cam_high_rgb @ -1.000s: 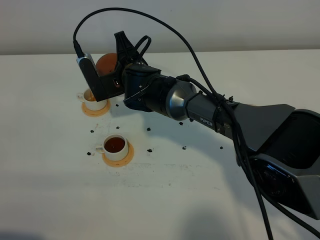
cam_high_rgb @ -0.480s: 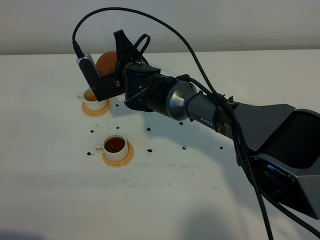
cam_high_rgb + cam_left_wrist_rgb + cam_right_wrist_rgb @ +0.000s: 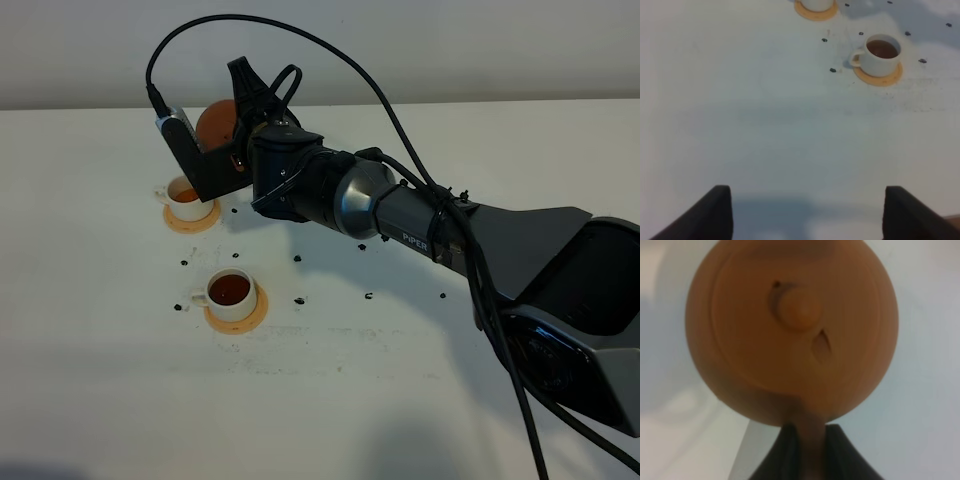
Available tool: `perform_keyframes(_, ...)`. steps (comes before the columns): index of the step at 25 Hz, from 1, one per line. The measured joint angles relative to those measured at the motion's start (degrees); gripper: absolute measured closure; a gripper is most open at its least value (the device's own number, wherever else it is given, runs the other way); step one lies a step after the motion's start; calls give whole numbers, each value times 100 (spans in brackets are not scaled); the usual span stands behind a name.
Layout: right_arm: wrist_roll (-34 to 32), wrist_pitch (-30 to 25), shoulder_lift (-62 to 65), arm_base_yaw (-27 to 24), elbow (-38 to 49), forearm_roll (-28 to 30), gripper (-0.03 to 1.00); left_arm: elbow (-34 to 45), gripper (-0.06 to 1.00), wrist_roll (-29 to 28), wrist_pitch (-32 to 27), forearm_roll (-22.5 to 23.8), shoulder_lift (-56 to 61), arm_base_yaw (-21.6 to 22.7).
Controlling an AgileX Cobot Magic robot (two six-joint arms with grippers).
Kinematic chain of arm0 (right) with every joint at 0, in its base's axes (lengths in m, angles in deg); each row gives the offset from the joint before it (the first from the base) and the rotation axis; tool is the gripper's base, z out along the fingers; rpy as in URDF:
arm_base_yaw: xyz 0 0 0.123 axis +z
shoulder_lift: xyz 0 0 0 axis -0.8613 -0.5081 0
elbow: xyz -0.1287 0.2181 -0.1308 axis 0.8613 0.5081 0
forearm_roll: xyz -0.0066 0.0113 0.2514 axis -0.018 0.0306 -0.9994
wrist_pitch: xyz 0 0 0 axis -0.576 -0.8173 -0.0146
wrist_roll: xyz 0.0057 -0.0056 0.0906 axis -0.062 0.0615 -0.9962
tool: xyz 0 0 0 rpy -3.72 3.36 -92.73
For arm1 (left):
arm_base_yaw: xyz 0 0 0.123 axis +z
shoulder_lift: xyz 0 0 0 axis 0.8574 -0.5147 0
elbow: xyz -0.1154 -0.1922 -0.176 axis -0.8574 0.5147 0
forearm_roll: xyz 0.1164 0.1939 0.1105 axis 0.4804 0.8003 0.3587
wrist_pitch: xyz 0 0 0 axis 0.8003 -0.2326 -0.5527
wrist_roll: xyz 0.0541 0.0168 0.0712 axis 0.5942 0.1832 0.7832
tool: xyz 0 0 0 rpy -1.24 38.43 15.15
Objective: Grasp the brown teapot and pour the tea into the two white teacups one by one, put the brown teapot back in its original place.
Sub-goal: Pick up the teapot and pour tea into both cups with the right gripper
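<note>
My right gripper (image 3: 236, 138) reaches across to the far left and is shut on the loop handle of the brown teapot (image 3: 214, 121), which hangs in the air just behind the far white teacup (image 3: 188, 198). The right wrist view looks down on the teapot's lid and knob (image 3: 800, 310), with the handle pinched between the black fingers (image 3: 782, 452). Both teacups hold brown tea; the near one (image 3: 230, 291) (image 3: 881, 53) stands on an orange-tan coaster (image 3: 892, 76). My left gripper (image 3: 807, 215) hovers open over bare table. The original place is out of view.
Dark specks (image 3: 299, 298) lie scattered on the white table (image 3: 330, 400) around the cups. The right arm's thick body and cables (image 3: 400, 215) stretch diagonally from the right front corner. The far cup's coaster (image 3: 192, 222) lies under the wrist camera housing.
The right gripper has lifted the teapot slightly up and to the right, so more of the far cup shows. The cups have not moved.
</note>
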Motion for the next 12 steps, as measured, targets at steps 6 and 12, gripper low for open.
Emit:
perform_keyframes(6,116,0,0,0,0,32,87,0,35,0,0,0,0,0)
perform_keyframes(12,144,0,0,0,0,37,87,0,35,0,0,0,0,0)
